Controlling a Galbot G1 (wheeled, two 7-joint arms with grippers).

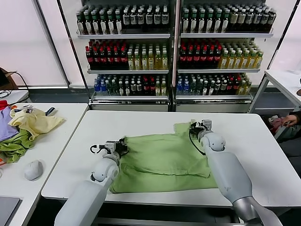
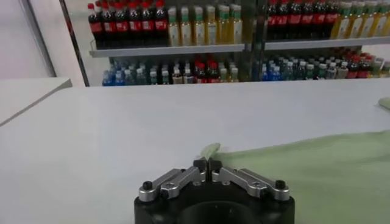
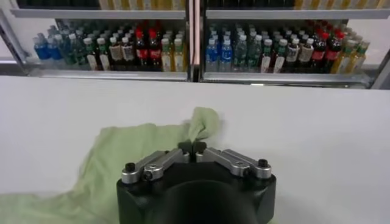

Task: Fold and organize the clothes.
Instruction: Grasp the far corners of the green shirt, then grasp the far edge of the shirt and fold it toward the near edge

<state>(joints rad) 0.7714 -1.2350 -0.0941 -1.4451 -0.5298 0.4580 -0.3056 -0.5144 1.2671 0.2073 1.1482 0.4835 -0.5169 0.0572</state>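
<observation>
On the far left, a second white table (image 1: 56,141) holds a heap of garments (image 1: 23,129) in pale yellow, purple and darker green, with a grey computer mouse (image 1: 33,170) lying nearer the front edge.

The main white table (image 1: 263,155) fills the middle of the head view. A light green shirt (image 1: 162,162) lies spread on it, partly folded, with one layer doubled over the lower one.

The left gripper (image 1: 120,146) sits low at the shirt's left edge. In the left wrist view its fingers (image 2: 200,164) are pressed together, pinching a small tuft of the green fabric that pokes up between the tips, while the rest of the cloth lies flat on the table beyond.

Further right, the right gripper (image 1: 201,127) rests at the shirt's far right corner, near the back of the garment. In the right wrist view its fingers (image 3: 184,148) are likewise closed on the shirt, and a bunched fold of green cloth stands up just past the tips.

Behind the table stands a shelving unit (image 1: 174,70) with rows of bottles with red, yellow, green and blue contents or labels. At the far right is the edge of another white table (image 1: 284,80).
</observation>
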